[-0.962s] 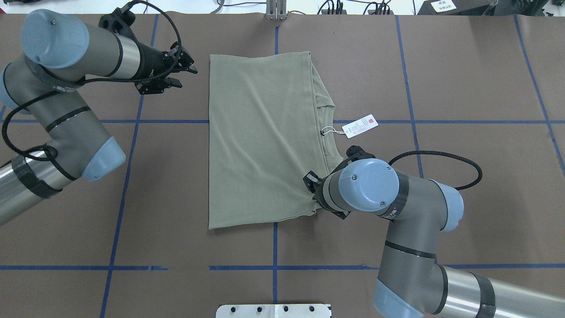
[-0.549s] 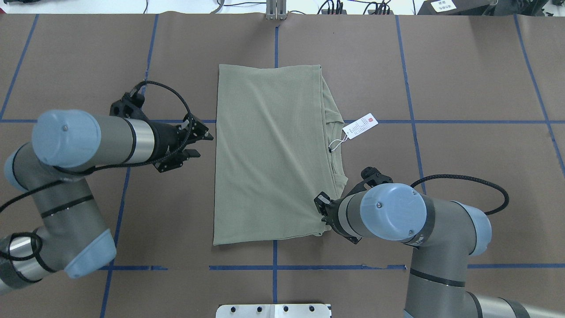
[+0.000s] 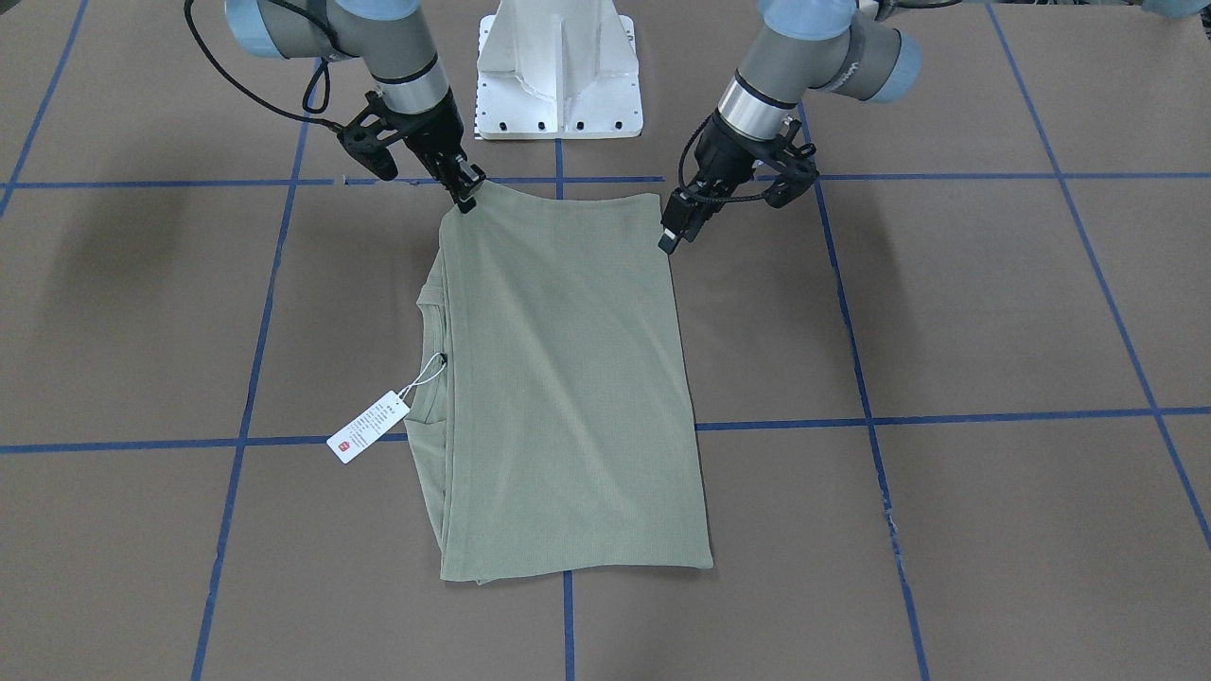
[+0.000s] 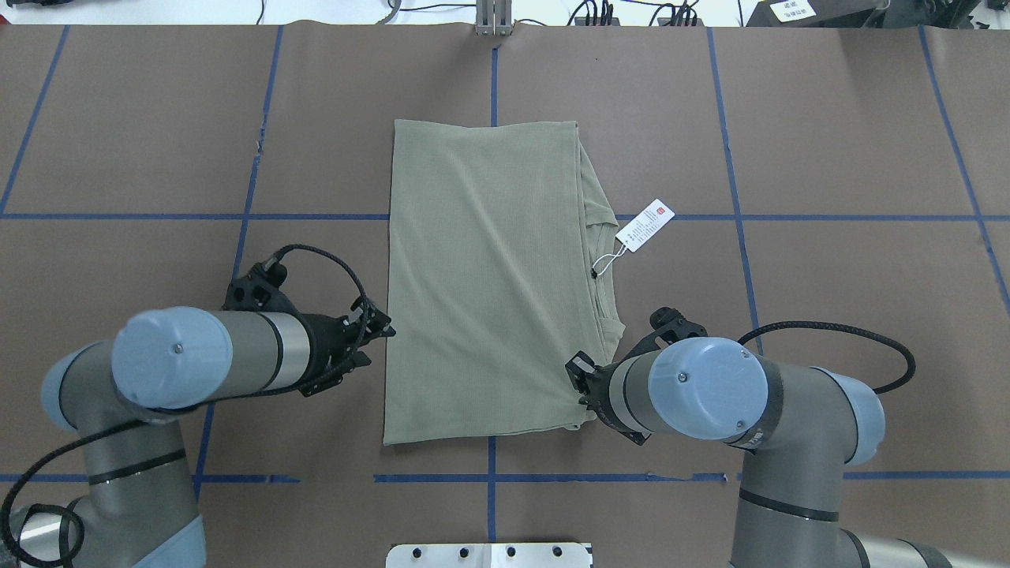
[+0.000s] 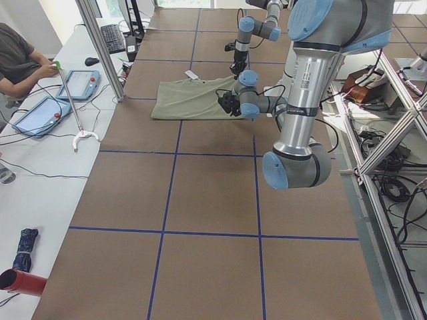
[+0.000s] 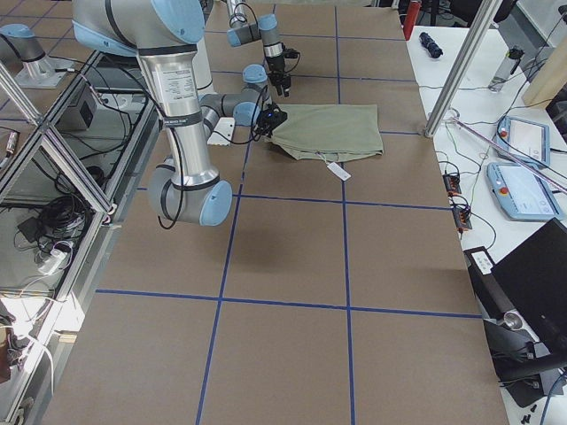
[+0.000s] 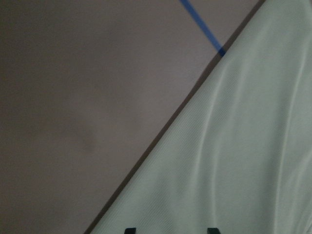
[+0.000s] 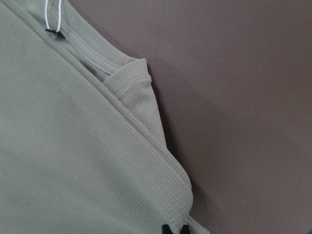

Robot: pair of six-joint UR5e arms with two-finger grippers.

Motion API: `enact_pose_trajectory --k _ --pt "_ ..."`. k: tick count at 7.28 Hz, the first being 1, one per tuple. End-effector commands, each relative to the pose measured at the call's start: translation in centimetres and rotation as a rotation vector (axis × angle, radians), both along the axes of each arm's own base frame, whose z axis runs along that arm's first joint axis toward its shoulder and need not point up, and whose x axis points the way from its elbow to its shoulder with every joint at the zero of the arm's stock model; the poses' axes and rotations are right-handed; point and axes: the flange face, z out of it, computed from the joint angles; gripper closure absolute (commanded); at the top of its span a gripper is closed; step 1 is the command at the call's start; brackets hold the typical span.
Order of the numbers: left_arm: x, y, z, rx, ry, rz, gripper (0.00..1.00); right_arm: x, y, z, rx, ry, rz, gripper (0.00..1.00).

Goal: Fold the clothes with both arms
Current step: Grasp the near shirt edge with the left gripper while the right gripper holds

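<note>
The sage-green shirt (image 4: 485,276) lies folded into a long rectangle at the table's middle, its ribbed collar (image 4: 606,264) and white hang tag (image 4: 645,225) sticking out on the right side. My right gripper (image 3: 466,199) is shut on the shirt's near right corner; the right wrist view shows its fingertips (image 8: 166,228) pinched close on the fabric edge. In the overhead view the right wrist hides those tips. My left gripper (image 4: 380,343) stands open just beside the shirt's left edge near its near left corner, its tips spread over the cloth (image 7: 234,161) in the left wrist view.
The white pedestal base (image 3: 558,71) stands at the table's near edge between the arms. Blue tape lines (image 4: 734,217) grid the brown table cover. A seated person (image 5: 17,60) is at a side table with tablets (image 5: 37,113); metal posts (image 5: 100,47) stand there.
My left arm has swung from the shirt's far left corner down to its near left edge. The right gripper has dragged the shirt slightly right and toward me.
</note>
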Motion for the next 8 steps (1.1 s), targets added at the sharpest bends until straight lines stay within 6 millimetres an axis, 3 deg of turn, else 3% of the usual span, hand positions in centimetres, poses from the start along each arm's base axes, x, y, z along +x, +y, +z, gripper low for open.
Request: enact_pose_trajectory --k 1,2,5,6,8 --pt "1.8 3.4 0.4 -0.013 -0.008 0.046 0.42 0.0 0.1 0.1 -0.001 0.001 -0.001 1.00" --pt "2.4 4.5 0.7 -0.026 -0.009 0.061 0.43 0.0 0.1 0.2 -0.001 0.003 -0.001 1.00" --pt "2.6 4.9 0.6 -0.025 -0.008 0.067 0.48 0.3 0.1 -0.1 0.002 -0.003 0.000 1.00" --pt "2.7 4.9 0.4 -0.027 -0.004 0.066 0.59 0.3 0.1 -0.1 0.002 -0.005 0.000 1.00" --pt "2.6 4.8 0.2 -0.033 0.004 0.059 1.00 0.4 0.0 -0.1 0.001 -0.005 0.002 1.00"
